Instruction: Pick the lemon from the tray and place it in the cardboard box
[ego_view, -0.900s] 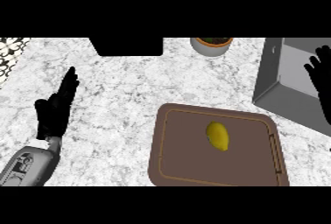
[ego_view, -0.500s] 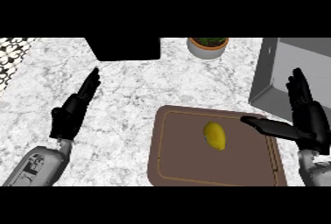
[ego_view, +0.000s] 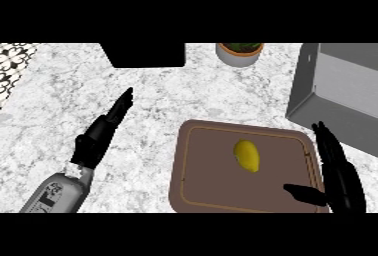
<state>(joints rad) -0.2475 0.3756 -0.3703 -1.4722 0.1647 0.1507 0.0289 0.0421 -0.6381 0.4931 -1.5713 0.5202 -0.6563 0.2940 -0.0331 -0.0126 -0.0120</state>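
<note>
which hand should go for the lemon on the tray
Right. The right hand is open at the tray's right edge, close to the lemon; the left hand rests on the counter beyond the tray's other side.

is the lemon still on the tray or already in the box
On the tray: the lemon lies near its middle, untouched; the right hand is open beside it.

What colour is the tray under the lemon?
Brown; the tray, holding the yellow lemon, shows in the head view.
</note>
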